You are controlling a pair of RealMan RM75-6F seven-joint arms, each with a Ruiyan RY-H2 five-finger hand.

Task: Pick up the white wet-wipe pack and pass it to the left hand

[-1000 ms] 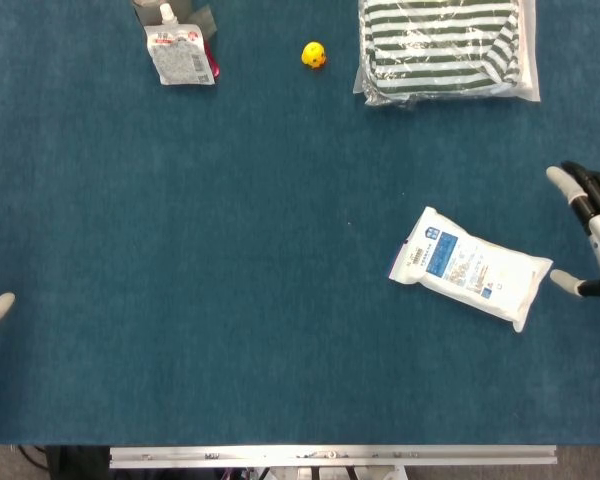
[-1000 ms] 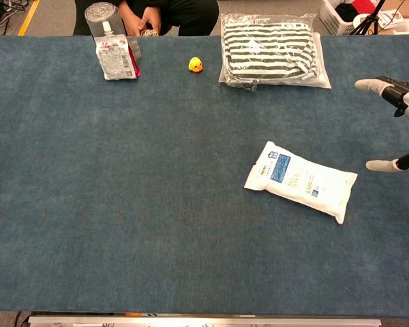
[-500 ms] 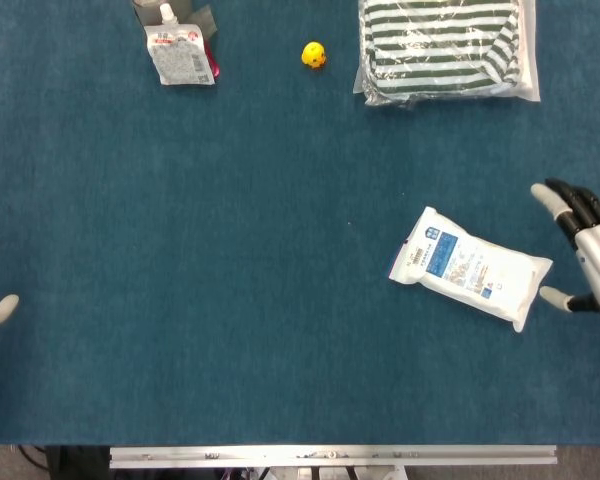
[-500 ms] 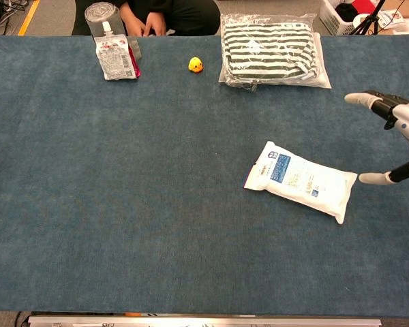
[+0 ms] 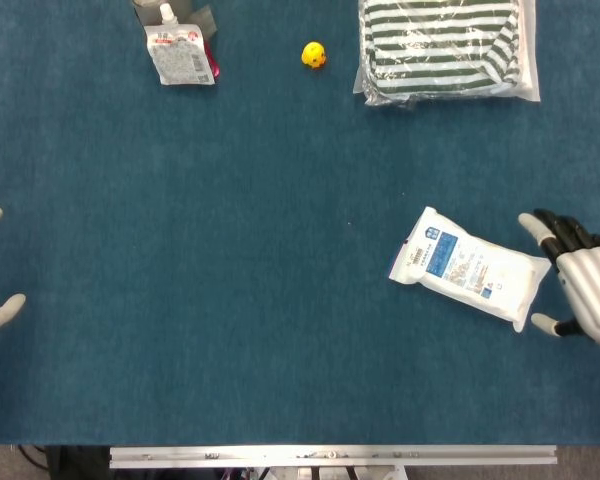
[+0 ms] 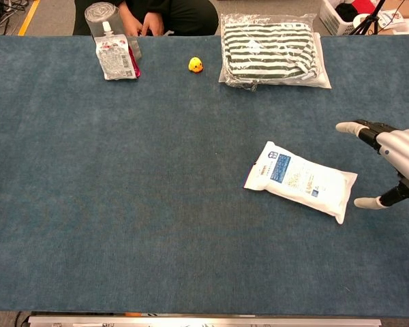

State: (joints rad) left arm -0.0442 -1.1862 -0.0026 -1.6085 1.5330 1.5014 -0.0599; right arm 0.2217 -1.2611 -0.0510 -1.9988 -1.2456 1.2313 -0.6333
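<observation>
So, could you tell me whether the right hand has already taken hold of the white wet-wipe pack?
No, the right hand is open just beside the white wet-wipe pack, which lies flat on the table.

Two cameras over one blue felt-covered table (image 5: pixel 230 300)

From the head view we look straight down, the table's metal front rail (image 5: pixel 330 457) along the bottom edge. From the chest view we sit lower and look obliquely across to the far edge. Both share the yellow toy duck (image 5: pixel 314 55) (image 6: pixel 195 65) and the bagged striped cloth (image 5: pixel 445 48) (image 6: pixel 273 50).
</observation>
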